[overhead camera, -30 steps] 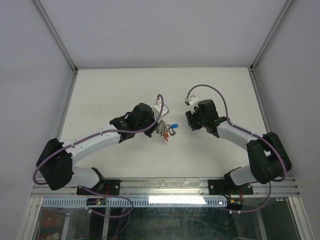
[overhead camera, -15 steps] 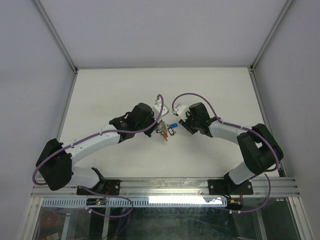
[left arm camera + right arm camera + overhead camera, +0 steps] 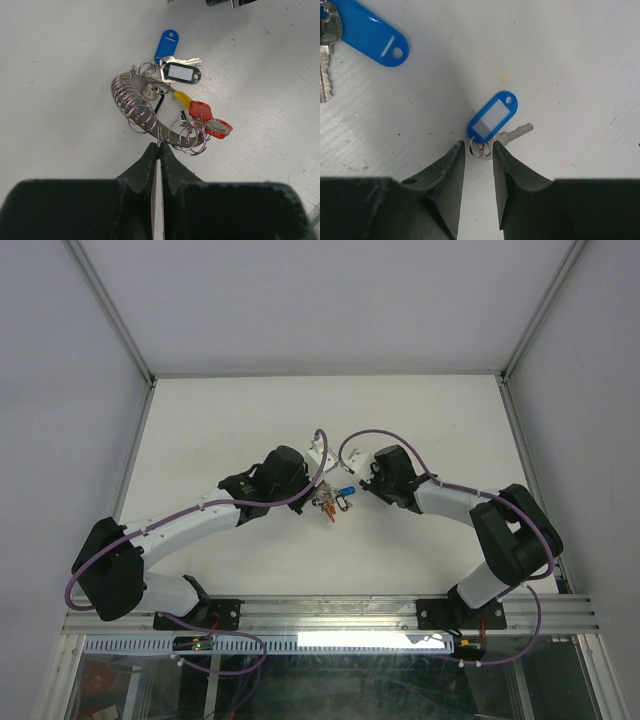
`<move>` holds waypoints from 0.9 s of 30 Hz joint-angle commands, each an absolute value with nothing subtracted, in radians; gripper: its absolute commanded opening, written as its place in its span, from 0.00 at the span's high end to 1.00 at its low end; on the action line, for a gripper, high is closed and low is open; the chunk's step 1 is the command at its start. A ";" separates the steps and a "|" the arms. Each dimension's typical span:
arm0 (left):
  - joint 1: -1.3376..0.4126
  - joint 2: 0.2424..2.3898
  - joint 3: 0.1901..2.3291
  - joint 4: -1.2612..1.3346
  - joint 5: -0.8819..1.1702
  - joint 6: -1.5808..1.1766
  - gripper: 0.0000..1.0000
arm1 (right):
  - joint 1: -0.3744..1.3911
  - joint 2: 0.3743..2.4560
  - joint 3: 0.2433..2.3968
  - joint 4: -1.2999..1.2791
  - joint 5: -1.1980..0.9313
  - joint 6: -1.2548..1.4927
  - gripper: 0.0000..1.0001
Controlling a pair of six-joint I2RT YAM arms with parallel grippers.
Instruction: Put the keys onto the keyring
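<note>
Pick step: left gripper pinches keyring at its 6 o'clock; right gripper, jaws spread astride blue-tagged key, should close next.

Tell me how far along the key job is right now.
Done: several tagged keys look gathered on the keyring. In hand: the left gripper is shut on the keyring, and the right gripper sits open either side of a loose blue-tagged key lying on the table. Left: grasping that key and threading it on.
</note>
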State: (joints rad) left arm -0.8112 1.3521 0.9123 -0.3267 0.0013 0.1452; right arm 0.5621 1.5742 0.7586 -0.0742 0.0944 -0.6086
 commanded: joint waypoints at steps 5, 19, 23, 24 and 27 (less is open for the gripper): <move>-0.810 1.330 0.954 -0.311 0.021 0.155 1.00 | 0.569 1.582 0.791 -0.100 0.118 -0.622 0.75; -0.810 1.322 0.951 -0.310 0.015 0.159 1.00 | 0.565 1.567 0.780 -0.029 0.081 -0.528 1.00; -0.809 1.312 0.948 -0.310 0.004 0.157 1.00 | 0.562 1.472 0.785 -0.039 0.056 -0.440 1.00; -0.809 1.309 0.948 -0.310 0.002 0.158 1.00 | 0.559 1.446 0.787 -0.050 0.038 -0.411 1.00; -0.810 1.304 0.941 -0.304 -0.012 0.159 1.00 | 0.545 1.378 0.796 -0.098 -0.009 -0.308 1.00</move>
